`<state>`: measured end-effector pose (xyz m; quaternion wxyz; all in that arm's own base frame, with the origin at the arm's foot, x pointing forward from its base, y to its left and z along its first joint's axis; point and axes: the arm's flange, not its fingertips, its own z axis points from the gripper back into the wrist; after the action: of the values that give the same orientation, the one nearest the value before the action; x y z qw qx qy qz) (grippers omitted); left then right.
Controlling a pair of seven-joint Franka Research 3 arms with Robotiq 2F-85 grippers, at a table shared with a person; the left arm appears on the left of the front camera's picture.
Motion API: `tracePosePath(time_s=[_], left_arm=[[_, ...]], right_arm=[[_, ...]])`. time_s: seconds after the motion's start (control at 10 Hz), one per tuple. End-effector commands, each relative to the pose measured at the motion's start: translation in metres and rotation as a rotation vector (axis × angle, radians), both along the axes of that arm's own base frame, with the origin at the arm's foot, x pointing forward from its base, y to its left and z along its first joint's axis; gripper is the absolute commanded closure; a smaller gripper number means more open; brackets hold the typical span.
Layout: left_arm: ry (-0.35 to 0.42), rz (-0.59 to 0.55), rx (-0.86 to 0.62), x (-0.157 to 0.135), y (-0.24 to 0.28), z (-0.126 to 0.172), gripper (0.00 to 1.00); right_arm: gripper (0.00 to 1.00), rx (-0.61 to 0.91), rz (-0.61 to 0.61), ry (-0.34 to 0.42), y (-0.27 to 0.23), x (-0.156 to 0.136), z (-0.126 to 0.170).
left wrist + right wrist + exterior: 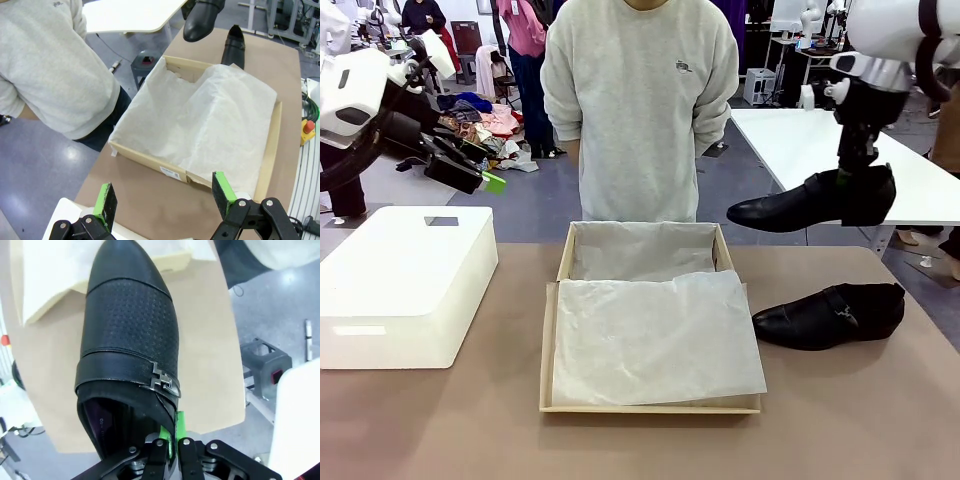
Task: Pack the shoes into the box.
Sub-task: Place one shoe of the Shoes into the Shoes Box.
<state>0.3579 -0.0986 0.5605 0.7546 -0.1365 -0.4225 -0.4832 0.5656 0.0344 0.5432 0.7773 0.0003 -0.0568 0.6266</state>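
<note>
The right arm's jaws were clamped shut on the collar of one shoe (810, 200) (130, 325) (200, 20) near its heel. A green pad (177, 425) pressed against the outside of the leather. The shoe hung in the air below those jaws, clear of the tabletop (440, 420). Its strap and buckle sat just ahead of the fingers, and its pointed toe stretched straight away from them toward the box (563, 260) (150, 162).

Beyond the toe tip, and lower down, I could see a corner of the box. The second shoe (830, 315) (233, 45) lay on the tabletop under the right jaws, close beside the box's side, with its toe toward the box.

The left arm's jaws stood wide open with nothing between the green pads (105, 200). They were held up in the air. The box lay ahead of and below them, open and lined with loose white tissue paper (650, 335) (210, 120) that covered most of its inside. No shoe was in it. A white plastic block (400, 280) sat on the tabletop beneath the left jaws. A person in a grey sweatshirt (640, 110) (45, 65) stood at the far edge, off to one side of the box as seen from both sets of jaws.
</note>
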Motion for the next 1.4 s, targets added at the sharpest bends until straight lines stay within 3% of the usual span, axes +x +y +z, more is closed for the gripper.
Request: tracePosePath(time_s=[0.0, 0.4, 1.1, 1.3], left_arm=[[0.001, -0.011, -0.009, 0.001, 0.001, 0.000, 0.00], [0.001, -0.011, -0.009, 0.001, 0.001, 0.000, 0.00], [0.001, -0.011, -0.009, 0.001, 0.001, 0.000, 0.00], [0.001, -0.011, -0.009, 0.001, 0.001, 0.000, 0.00]], right_arm=[[1.00, -0.053, 0.028, 0.011, 0.029, 0.001, 0.015], [1.00, -0.036, 0.070, 0.009, 0.049, -0.004, 0.024], [1.00, -0.026, 0.086, 0.014, 0.052, -0.006, 0.011], [1.00, 0.016, 0.011, -0.011, 0.077, -0.005, 0.018]])
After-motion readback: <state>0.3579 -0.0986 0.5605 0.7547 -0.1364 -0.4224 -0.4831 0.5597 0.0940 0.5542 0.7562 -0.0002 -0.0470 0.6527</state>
